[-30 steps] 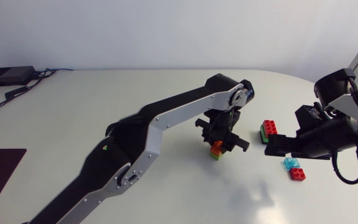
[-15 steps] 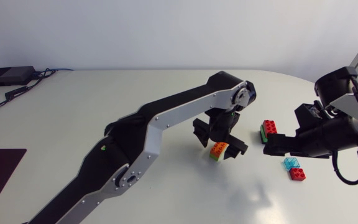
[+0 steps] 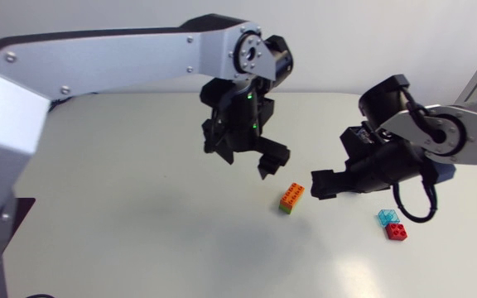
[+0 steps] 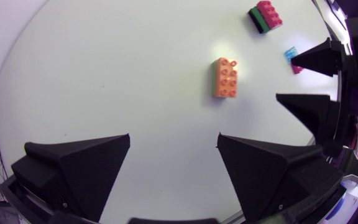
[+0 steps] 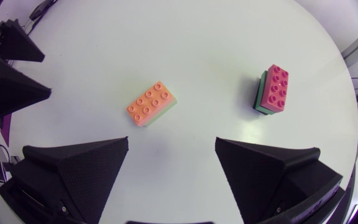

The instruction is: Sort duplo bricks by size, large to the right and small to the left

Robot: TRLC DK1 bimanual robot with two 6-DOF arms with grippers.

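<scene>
- Since a second ago the left arm has lifted up and back from the orange brick, which it had been down around. The left tool now hangs above the brick and off to the left-arm side, its fingers spread wide and holding nothing.
- Over the same second the right arm has swung in toward the orange brick. The right tool sits just beside the brick on the right-arm side, well above the tabletop, with its fingers apart and empty.
- The orange brick itself has hardly shifted. It is a two-by-four piece lying flat on the white tabletop with a green layer under it, and neither tool touches it.
- Seen from the left wrist, the orange brick lies ahead of the open left tool, and the right tool's two wedge fingers point in from one side of it.
- Seen from the right wrist, the orange brick lies ahead of the open right tool, nearer one finger than the other.
- A red-on-green stack stands well apart from the orange brick. From overhead it is hidden behind the right arm.
- A clear blue brick and a small red brick lie just beside each other, past the right tool from the orange brick.
</scene>
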